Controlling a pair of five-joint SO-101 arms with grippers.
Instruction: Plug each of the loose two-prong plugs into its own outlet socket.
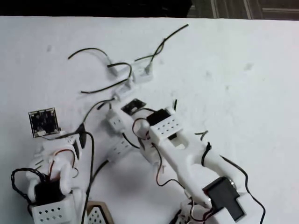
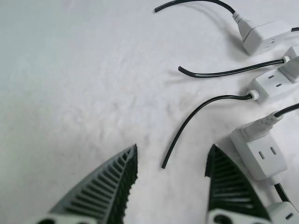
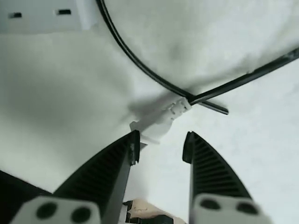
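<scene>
Both sets of jaws spread. Right gripper (image 3: 162,135) hovers over plug (image 3: 156,122), which lies just beyond one fingertip, possibly touching; closing off-centre could flick it away. Left gripper (image 2: 174,147) hangs beside socket (image 2: 259,154).

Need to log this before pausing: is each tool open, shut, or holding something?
Left tool: open, holding nothing.
Right tool: open, white plug at its tips, not gripped.

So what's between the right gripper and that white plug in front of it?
Nothing: in the right wrist view the white plug sits at the fingertips of the open right gripper.
</scene>
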